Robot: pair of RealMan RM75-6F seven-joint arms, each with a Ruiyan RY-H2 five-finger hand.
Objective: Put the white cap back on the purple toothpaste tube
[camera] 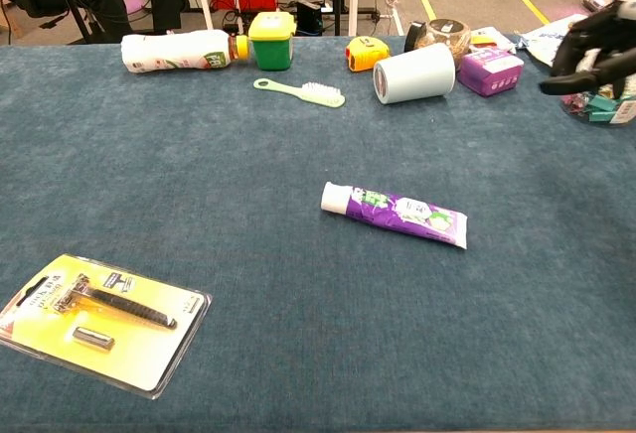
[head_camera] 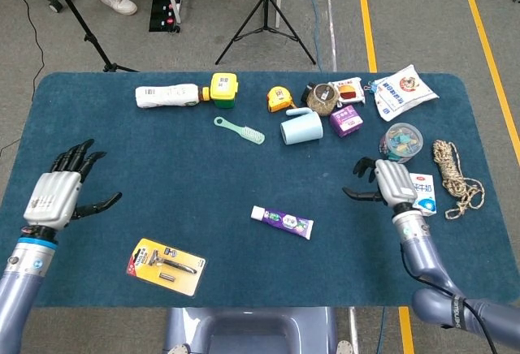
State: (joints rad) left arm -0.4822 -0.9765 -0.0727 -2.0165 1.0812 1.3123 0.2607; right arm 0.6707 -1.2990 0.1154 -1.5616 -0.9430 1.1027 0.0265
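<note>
Two hands flank the table (head_camera: 244, 256), both held apart-fingered and holding nothing: the left hand (head_camera: 58, 193) at 9 o'clock, the right hand (head_camera: 390, 182) at 3 o'clock and nearer the purple toothpaste tube (head_camera: 284, 222). Near table centre, the tube's long axis runs 10-to-4 o'clock, white cap (head_camera: 258, 213) pointing toward the left hand. Whether the cap is fully seated is too small to tell.

toothpaste tube (head_camera: 282, 222) lies mid-table, razor pack (head_camera: 166, 266) nearer, leftward
</note>
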